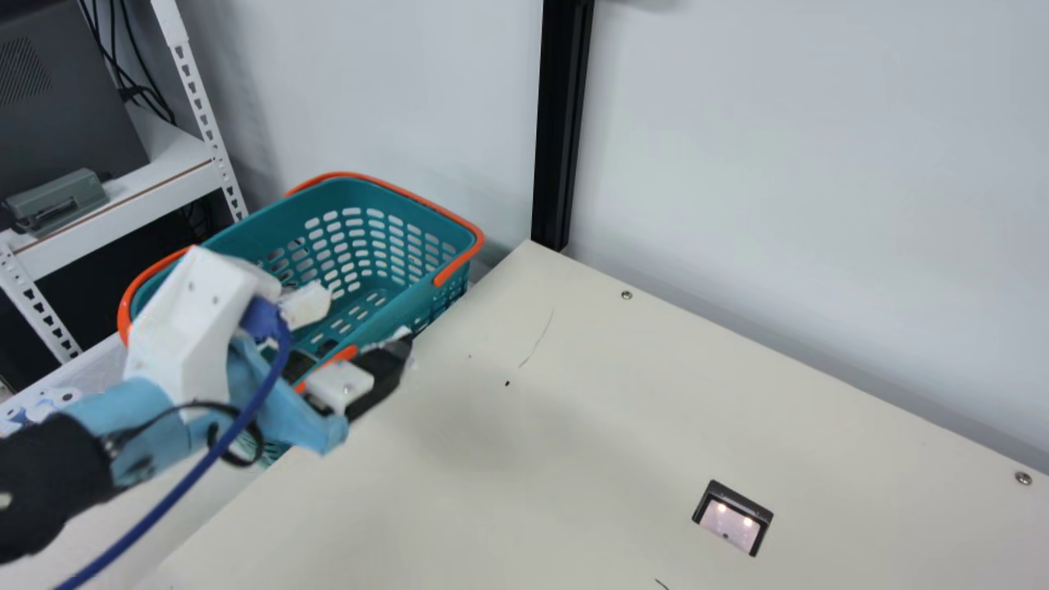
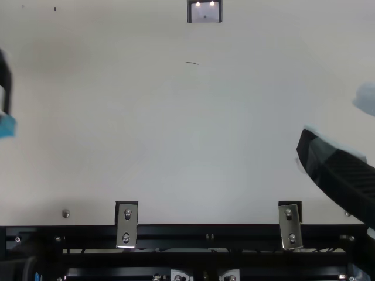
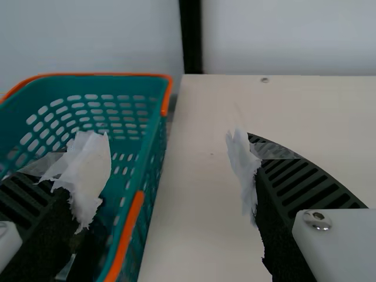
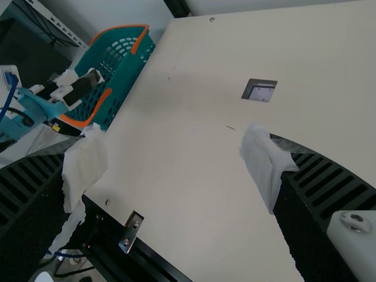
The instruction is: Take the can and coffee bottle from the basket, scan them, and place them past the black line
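Observation:
My left gripper (image 1: 361, 324) stands open over the near side of the teal basket (image 1: 332, 194). In the left wrist view, the left gripper (image 3: 167, 155) has one finger over the basket (image 3: 154, 132) and the other over the table, with nothing between them. Something dark lies low in the basket, partly hidden by that gripper; I cannot tell what. My right gripper (image 2: 334, 117) is open at the top view's right edge; in its own wrist view, the right gripper (image 4: 173, 147) holds nothing. The scanner (image 1: 732, 524) is set in the table, its window lit.
A short thin dark line (image 2: 192, 62) marks the cream table (image 2: 176, 146) near the scanner. A black post (image 1: 561, 123) rises at the table's back corner. White shelving (image 1: 201, 102) stands behind the basket. Metal brackets (image 2: 126, 225) sit along the table's front edge.

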You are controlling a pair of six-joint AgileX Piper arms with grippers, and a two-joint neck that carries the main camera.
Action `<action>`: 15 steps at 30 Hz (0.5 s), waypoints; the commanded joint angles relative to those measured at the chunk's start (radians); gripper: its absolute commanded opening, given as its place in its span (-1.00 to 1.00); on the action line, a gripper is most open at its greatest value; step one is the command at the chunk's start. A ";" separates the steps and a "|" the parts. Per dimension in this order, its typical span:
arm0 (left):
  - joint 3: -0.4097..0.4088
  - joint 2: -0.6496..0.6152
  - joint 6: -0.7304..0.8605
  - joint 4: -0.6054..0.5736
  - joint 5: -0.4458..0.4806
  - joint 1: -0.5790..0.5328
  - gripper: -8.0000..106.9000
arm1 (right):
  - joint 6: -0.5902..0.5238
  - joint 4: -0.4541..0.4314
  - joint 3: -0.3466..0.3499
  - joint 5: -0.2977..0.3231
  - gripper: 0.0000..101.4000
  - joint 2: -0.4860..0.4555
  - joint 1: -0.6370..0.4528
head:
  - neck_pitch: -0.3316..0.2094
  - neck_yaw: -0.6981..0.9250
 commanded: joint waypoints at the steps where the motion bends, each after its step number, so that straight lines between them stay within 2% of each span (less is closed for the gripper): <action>1: -0.062 0.119 -0.043 0.039 0.007 0.111 0.71 | 0.000 0.000 0.000 0.000 1.00 0.000 0.000 | -0.026 0.014; 8: -0.269 0.371 -0.122 0.187 0.071 0.309 0.71 | 0.000 0.000 0.000 0.000 1.00 0.000 0.000 | -0.026 0.014; 11: -0.374 0.477 -0.169 0.274 0.147 0.373 0.71 | 0.000 0.000 0.000 0.000 1.00 0.000 0.000 | -0.026 0.014; 15: -0.521 0.605 -0.289 0.454 0.292 0.416 0.71 | 0.000 0.000 0.000 0.000 1.00 0.000 0.000 | -0.026 0.014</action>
